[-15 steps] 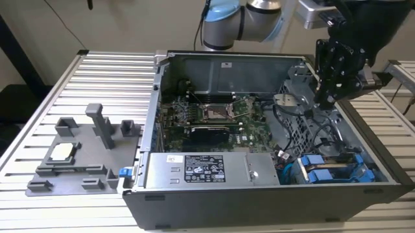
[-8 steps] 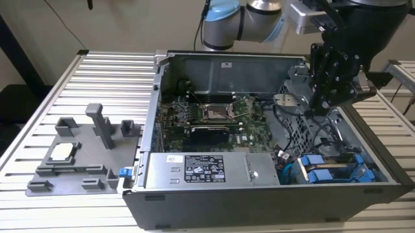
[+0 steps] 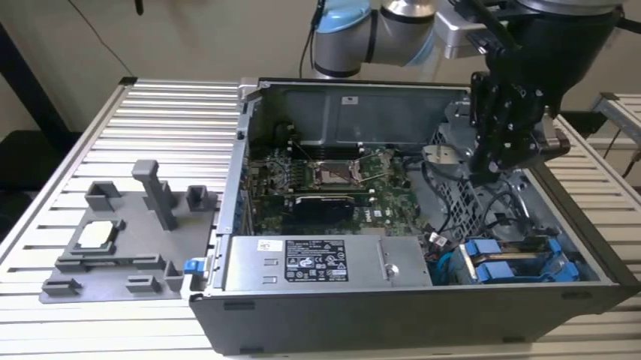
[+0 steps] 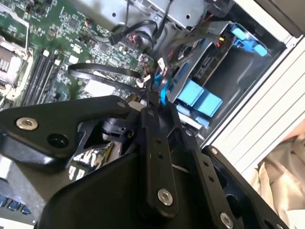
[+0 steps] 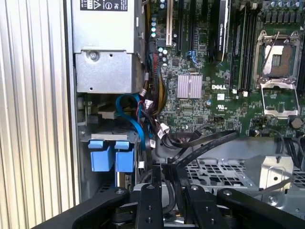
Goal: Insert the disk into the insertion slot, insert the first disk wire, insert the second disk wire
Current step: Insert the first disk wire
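Open tower case [image 3: 240, 187] on a slatted table [image 3: 150, 120]: raised walls bound the work space on all sides, top open. The gripper [image 3: 488, 166] hangs over the perforated bracket [image 5: 214, 169] by the wall on the exterior view's right, crowded by black cables [image 5: 202, 143]; jaws nearly together, anything pinched cannot be told. The disk [image 3: 498, 271] sits in the insertion slot [image 5: 108, 137] beside a second blue carrier [image 3: 479, 250], long axis along the nearest wall, blue end toward the power supply [image 3: 320, 262], whose black label carries white print
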`<action>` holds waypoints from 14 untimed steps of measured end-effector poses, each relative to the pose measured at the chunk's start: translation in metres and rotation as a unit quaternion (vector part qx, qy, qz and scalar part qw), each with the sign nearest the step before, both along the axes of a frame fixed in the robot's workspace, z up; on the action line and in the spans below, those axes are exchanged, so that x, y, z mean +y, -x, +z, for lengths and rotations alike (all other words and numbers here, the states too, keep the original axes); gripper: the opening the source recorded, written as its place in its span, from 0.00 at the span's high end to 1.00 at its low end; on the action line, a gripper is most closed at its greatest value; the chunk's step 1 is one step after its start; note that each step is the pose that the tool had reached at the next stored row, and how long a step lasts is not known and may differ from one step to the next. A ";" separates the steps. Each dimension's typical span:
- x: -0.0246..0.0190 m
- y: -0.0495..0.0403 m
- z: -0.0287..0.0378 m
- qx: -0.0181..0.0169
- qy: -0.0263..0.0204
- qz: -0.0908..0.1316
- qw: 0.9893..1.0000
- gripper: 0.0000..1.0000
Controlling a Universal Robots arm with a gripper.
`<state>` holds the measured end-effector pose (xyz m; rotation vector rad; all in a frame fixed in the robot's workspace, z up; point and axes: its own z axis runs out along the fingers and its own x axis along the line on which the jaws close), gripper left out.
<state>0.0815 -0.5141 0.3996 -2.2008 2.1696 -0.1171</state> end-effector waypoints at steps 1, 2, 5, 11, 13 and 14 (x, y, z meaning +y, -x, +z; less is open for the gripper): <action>0.0002 0.0012 -0.0007 0.000 0.002 0.000 1.000 0.73; 0.0010 0.0029 -0.0014 0.000 0.003 0.000 1.000 0.73; 0.0029 0.0061 -0.0015 -0.003 0.003 0.000 1.000 0.73; 0.0043 0.0074 0.0051 -0.003 0.003 0.000 1.000 0.73; 0.0060 0.0087 0.0052 -0.004 0.003 0.000 1.000 0.73; 0.0089 0.0097 0.0052 -0.004 0.005 0.001 1.000 0.73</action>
